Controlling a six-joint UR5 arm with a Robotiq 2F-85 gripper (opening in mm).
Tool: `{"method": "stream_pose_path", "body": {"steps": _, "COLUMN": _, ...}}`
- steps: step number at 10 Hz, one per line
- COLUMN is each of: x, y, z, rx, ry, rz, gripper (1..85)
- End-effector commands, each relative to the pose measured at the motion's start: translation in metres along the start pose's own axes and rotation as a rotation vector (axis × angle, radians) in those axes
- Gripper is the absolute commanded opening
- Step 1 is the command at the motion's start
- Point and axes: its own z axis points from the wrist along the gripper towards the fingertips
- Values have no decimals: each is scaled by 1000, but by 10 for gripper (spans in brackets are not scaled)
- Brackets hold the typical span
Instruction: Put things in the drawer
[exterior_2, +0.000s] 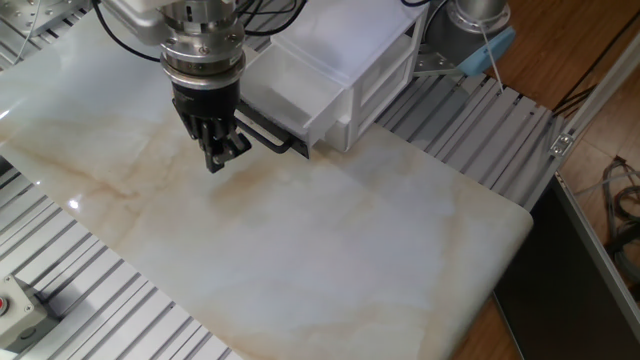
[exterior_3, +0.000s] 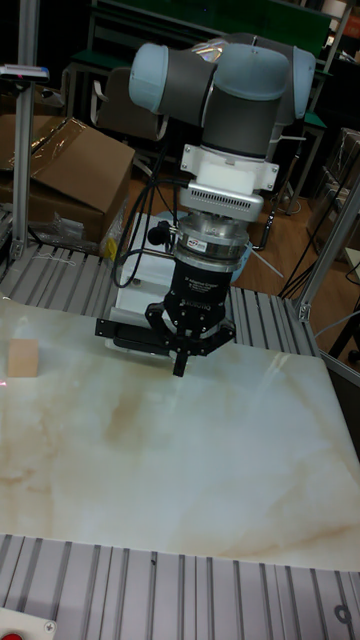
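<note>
The drawer (exterior_2: 285, 95), white plastic and pulled partly out of the cabinet (exterior_2: 350, 60), runs its long black bar handle (exterior_3: 128, 329) crosswise along its front. The gripper (exterior_2: 222, 155) hangs just before that handle, fingers pressed together and empty. The wooden cube (exterior_3: 22, 359), plain and light tan, sits flat, well left of the drawer.

Arm points straight down over the marbled counter (exterior_3: 200, 470). Claw (exterior_3: 180, 367) hangs well above the surface, fingers drawn together, nothing between them. Behind it, the drawer (exterior_3: 135, 330) with its black bar handle (exterior_3: 125, 328). Wooden cube (exterior_3: 22, 358) sits well apart, to the left on the counter.
</note>
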Motion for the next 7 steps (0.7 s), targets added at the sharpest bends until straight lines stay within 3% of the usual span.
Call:
{"method": "stream_pose_path", "body": {"steps": 1, "x": 8, "y": 0, "z": -2, "rx": -7, "ry": 27, "rz": 21, "gripper": 10}}
{"method": "stream_pose_path", "body": {"steps": 3, "x": 20, "y": -10, "z": 0, "rx": -6, "ry": 39, "rz": 1, "gripper": 10}}
{"method": "stream_pose_path", "body": {"steps": 4, "x": 26, "y": -26, "z": 2, "rx": 22, "ry": 26, "rz": -46, "gripper": 10}}
{"method": "stream_pose_path", "body": {"steps": 5, "x": 31, "y": -26, "z": 4, "rx": 4, "ry": 27, "rz": -46, "gripper": 10}}
{"method": "stream_pose_path", "body": {"steps": 7, "x": 37, "y": -34, "z": 6, "rx": 9, "ry": 20, "rz": -64, "gripper": 10}}
